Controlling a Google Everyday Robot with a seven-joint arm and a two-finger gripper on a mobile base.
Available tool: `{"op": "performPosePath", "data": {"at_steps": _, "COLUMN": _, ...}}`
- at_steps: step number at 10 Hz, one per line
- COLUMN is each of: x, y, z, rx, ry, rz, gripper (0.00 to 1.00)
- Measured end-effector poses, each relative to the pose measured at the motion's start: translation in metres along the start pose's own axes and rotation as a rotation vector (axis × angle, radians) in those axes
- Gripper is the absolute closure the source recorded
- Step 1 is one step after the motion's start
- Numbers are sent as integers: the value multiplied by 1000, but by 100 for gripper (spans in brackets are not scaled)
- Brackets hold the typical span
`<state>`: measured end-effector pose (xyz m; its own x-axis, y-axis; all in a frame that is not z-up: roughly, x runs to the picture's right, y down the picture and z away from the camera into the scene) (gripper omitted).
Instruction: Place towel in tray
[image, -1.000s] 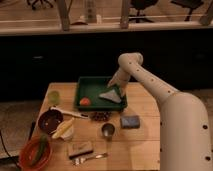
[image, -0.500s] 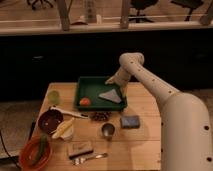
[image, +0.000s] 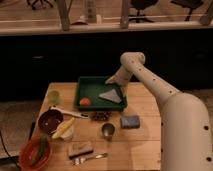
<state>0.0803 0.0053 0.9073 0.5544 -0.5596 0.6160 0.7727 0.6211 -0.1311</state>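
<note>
The dark green tray (image: 79, 93) sits at the far middle of the wooden table. The small grey-blue towel (image: 111, 96) lies flat inside its right half. A small orange-red object (image: 85, 101) rests in the tray's near left corner. My gripper (image: 114, 80) hangs open just above the tray's far right rim, a little beyond the towel and apart from it, with nothing held. The white arm reaches in from the right.
In front of the tray are a blue square pad (image: 130, 121), a metal cup (image: 107, 130) and a dark cluster (image: 100, 116). To the left are a dark bowl (image: 50, 120), a banana (image: 64, 127), a red bowl (image: 35, 152) and a green cup (image: 54, 96). A fork (image: 90, 158) lies near the front edge.
My gripper has stayed open and almost still above the tray's far right rim. The towel stays lying in the tray.
</note>
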Motion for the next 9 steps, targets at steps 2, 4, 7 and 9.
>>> {"op": "performPosePath", "data": {"at_steps": 2, "x": 0, "y": 0, "z": 0, "rx": 1, "ry": -9, "rz": -12, "gripper": 20}}
{"op": "performPosePath", "data": {"at_steps": 4, "x": 0, "y": -1, "z": 0, "rx": 0, "ry": -10, "rz": -14, "gripper": 20}}
{"op": "performPosePath", "data": {"at_steps": 7, "x": 0, "y": 0, "z": 1, "rx": -1, "ry": -11, "rz": -14, "gripper": 20}}
{"op": "performPosePath", "data": {"at_steps": 9, "x": 0, "y": 0, "z": 1, "rx": -1, "ry": -11, "rz": -14, "gripper": 20}}
